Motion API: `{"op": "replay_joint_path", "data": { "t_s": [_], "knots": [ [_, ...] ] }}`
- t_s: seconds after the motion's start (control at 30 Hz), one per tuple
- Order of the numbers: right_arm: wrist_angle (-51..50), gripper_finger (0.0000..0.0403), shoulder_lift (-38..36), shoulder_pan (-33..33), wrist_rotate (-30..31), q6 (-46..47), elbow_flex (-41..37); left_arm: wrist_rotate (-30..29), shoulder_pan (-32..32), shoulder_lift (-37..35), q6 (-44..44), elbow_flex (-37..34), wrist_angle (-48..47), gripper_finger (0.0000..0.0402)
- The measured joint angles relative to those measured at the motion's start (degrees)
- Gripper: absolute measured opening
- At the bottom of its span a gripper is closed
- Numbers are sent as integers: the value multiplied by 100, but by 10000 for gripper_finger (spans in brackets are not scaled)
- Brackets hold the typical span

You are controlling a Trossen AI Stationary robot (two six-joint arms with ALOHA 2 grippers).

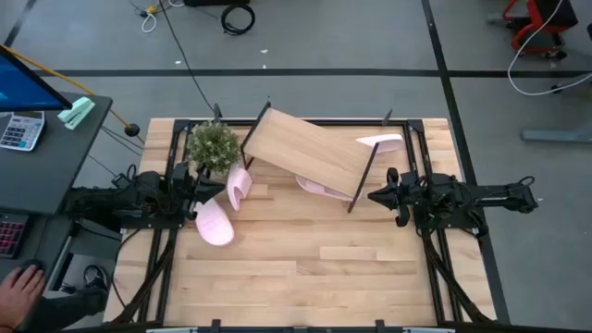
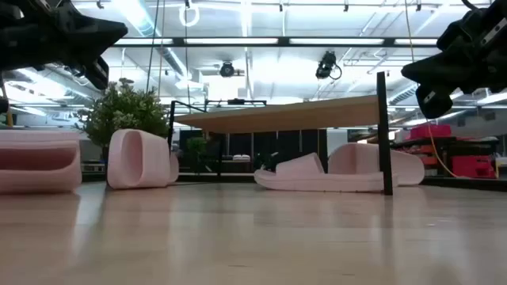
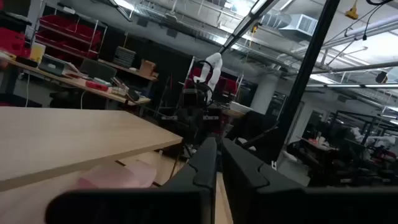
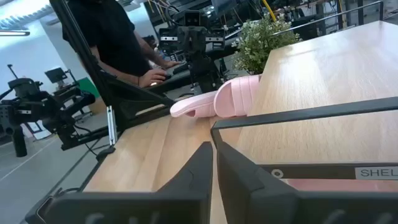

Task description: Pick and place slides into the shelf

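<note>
High view: both grippers closed, empty, slides apart from either.

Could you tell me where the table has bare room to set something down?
Free: the table's front half, between both arms. Crowded: the back, where the shelf, plant and slides cluster.

Grey floor crossed by dark tape lines, cables trailing over it. A desk with a calculator stands beside the counter. Strip lights glare overhead; red bins line shelving.
</note>
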Motion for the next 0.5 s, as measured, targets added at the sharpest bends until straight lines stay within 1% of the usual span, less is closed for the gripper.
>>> {"op": "replay_joint_path", "data": {
  "t_s": [0.2,0.5],
  "knots": [
    [0,30,-1,0,-1,1,0,2,2,0,2,2,0,21],
    [1,30,0,0,-1,1,-1,1,0,0,1,1,0,35]
  ]
}}
